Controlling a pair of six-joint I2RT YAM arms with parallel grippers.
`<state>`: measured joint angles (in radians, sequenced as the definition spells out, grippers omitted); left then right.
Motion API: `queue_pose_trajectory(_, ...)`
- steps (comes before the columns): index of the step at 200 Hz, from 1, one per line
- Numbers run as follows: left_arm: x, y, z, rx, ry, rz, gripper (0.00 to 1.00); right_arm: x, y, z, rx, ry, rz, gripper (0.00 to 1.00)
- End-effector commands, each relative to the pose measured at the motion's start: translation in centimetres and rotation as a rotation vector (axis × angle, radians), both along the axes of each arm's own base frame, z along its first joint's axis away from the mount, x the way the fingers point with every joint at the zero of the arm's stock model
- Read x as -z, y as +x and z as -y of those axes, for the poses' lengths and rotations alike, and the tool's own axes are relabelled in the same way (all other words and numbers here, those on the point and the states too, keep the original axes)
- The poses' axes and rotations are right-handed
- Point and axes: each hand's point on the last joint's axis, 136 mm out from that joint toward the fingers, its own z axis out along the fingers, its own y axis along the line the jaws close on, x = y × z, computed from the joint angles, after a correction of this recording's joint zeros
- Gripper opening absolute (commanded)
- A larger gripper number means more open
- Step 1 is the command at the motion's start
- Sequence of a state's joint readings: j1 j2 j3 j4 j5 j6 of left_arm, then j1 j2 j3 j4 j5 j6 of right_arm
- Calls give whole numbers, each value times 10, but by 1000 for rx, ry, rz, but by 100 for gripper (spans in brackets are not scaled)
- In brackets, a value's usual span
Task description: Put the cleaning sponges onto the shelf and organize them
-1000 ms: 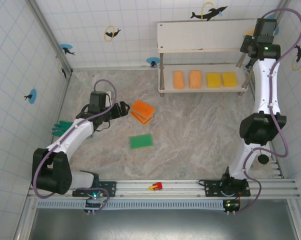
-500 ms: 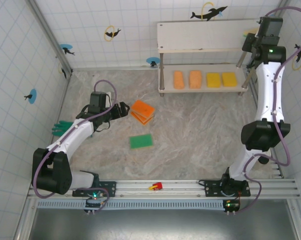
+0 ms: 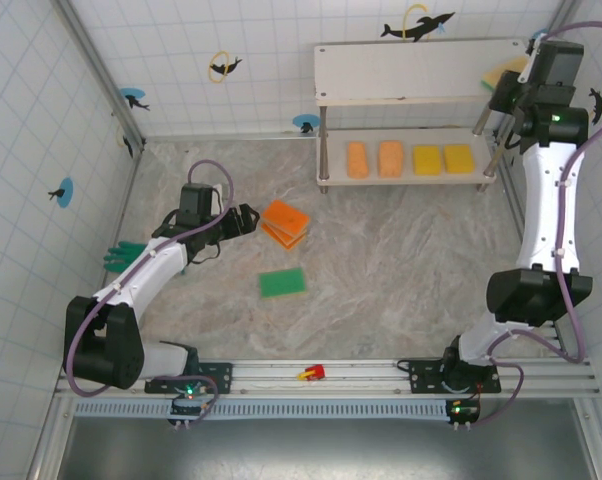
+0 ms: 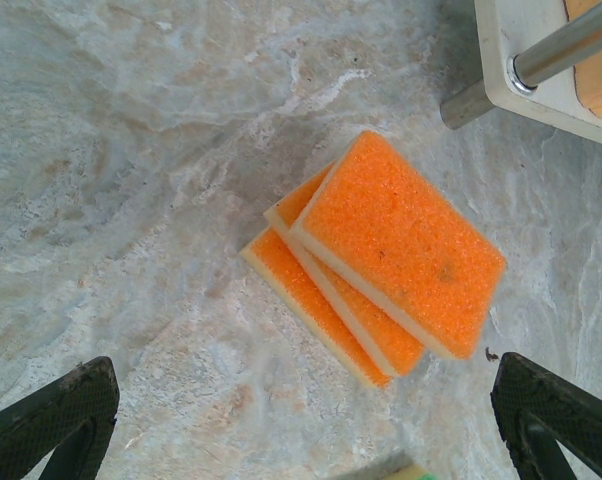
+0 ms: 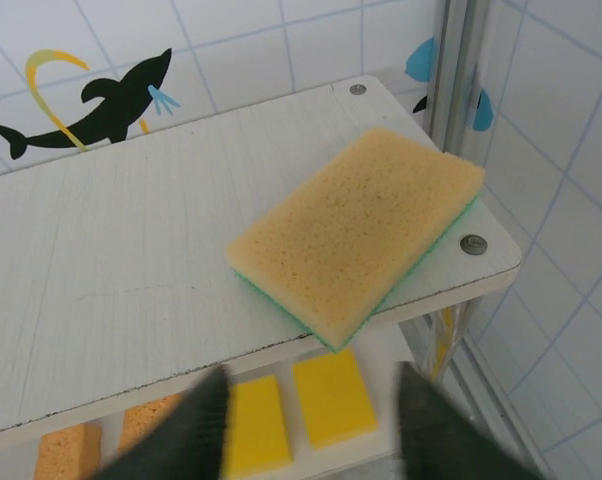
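Left arm: we find the left gripper (image 3: 243, 218) spread wide and empty, hovering left of and in front of the shelf (image 3: 411, 72).
Loose pile: the orange stack (image 4: 381, 255), what look like three sponges fanned on one another, lies on the table (image 3: 401, 260) off the shelf's left legs.
Stray: one green sponge (image 3: 282, 282) lies flat, farther in front of the shelf than the stack.
Lower tier: two orange sponges (image 3: 358, 159) and two yellow sponges (image 3: 426, 159) sit in a row on the shelf, each apart.
Top tier: a pale orange sponge (image 5: 356, 232), green underneath, lies askew at the shelf's right front corner, one edge jutting over.
Right arm: the right gripper (image 5: 316, 425) shows blurred fingers apart, nothing between them, just in front of the shelf's top board.
Step, as we read it: clearing the shelf.
Doing it well: we would retreat straight and high, since brushing the overhang could tip that light sponge off the shelf.
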<state>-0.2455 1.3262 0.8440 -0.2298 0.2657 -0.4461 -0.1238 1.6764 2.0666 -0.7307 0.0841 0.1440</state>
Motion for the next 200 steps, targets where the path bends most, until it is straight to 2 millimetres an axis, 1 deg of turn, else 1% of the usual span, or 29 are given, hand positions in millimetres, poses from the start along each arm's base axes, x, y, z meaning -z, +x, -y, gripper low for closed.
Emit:
queue_pose_trajectory(1,-2,-2,-3,-11,-9,8,97,2,-2,2,1,114,10,62)
queue_pose_trajectory(21,-2,-3,-3,-11,-8,8,97,10,1,10,47,267,16,75)
queue_pose_trajectory(28,-3,-3,-3,-11,-8,8,97,13,3,10,49,334,22,78)
queue_pose_trajectory(44,-4,-3,-3,-12,-7,11,97,18,10,11,40,479,49,78)
queue_pose_trajectory(53,-5,-3,-3,-13,-7,12,97,19,13,5,2,559,62,77)
queue_pose_trajectory(73,-5,-3,-4,-15,-5,11,97,23,19,2,-33,679,73,75)
queue_pose_trajectory(87,-5,-3,-5,-18,-3,10,97,24,22,0,-49,706,72,75)
queue_pose_trajectory(113,-4,-3,-4,-16,-5,8,97,18,25,-1,-85,759,94,75)
queue_pose_trajectory(146,-2,-3,-4,-16,-9,4,97,13,25,3,-96,800,114,73)
queue_pose_trajectory(200,-2,-2,-3,-14,-7,3,97,23,22,4,-89,818,98,73)
